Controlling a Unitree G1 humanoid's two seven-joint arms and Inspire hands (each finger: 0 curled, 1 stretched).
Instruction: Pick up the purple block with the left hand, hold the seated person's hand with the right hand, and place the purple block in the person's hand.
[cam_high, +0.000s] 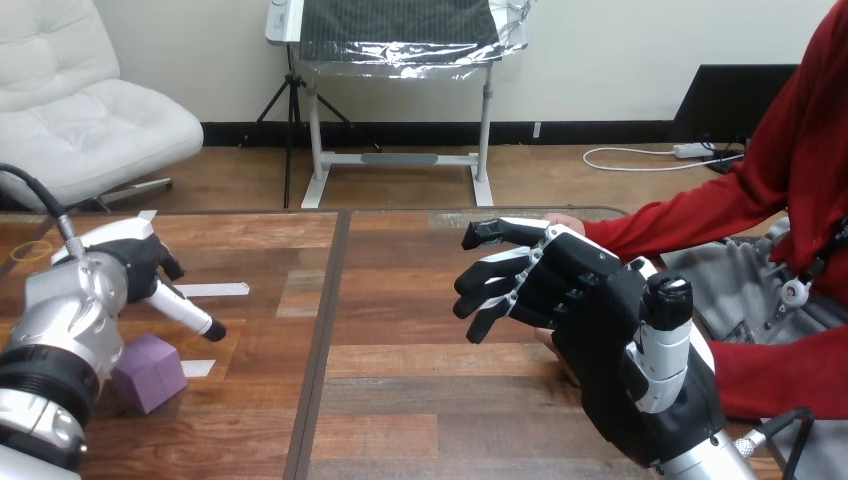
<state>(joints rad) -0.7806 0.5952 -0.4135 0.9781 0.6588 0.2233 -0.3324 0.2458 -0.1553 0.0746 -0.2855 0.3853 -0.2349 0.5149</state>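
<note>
The purple block lies on the wooden table at the near left. My left hand hovers just above and behind it, open, one straight finger pointing down to the right, with nothing in its grasp. At the right my right hand is open, its fingers spread towards the left and its thumb upright. The person's two hands lie mostly hidden behind my right hand, one showing past its upper edge and the other below its fingers. My fingers are not curled round them; whether they touch my hand I cannot tell.
Two strips of white tape lie on the table near the block. A dark seam runs down the table's middle. The person's red-sleeved forearm reaches in from the right, and a second red sleeve rests at the near right.
</note>
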